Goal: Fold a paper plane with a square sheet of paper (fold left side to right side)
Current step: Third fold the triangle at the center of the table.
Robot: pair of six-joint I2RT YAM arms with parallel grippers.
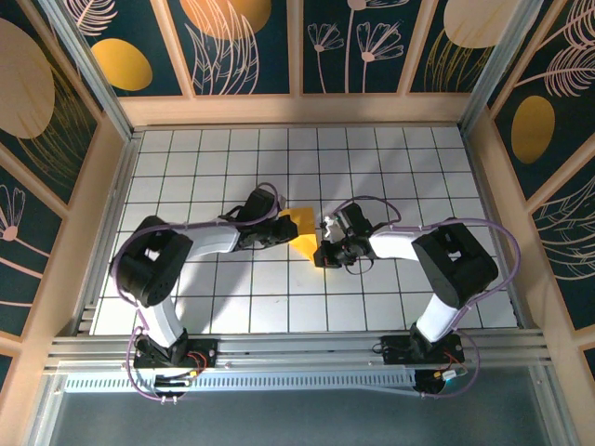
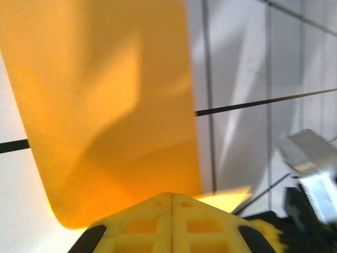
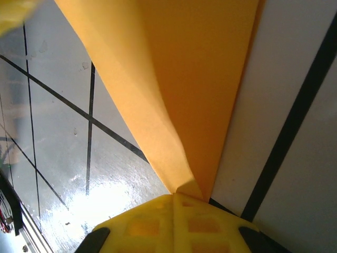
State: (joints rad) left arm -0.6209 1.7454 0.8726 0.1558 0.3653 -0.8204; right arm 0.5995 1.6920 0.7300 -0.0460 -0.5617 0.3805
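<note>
The square sheet of paper (image 1: 302, 229) is yellow-orange and partly folded, and it is held by my right gripper alone at the middle of the grid table. My left gripper (image 1: 282, 229) is closing empty over the sheet. In the left wrist view the sheet (image 2: 105, 105) spreads out ahead of the closed yellow fingertips (image 2: 172, 196). My right gripper (image 1: 325, 249) is shut on the lower right tip. In the right wrist view two creased layers of the paper (image 3: 200, 79) narrow into the closed jaws (image 3: 174, 196).
The white grid table (image 1: 418, 177) is ringed by wooden walls with a dark floral pattern (image 1: 242, 46). Part of the right arm's wrist (image 2: 313, 174) shows close by in the left wrist view. Both arm bases stand on the rail at the near edge (image 1: 297, 353).
</note>
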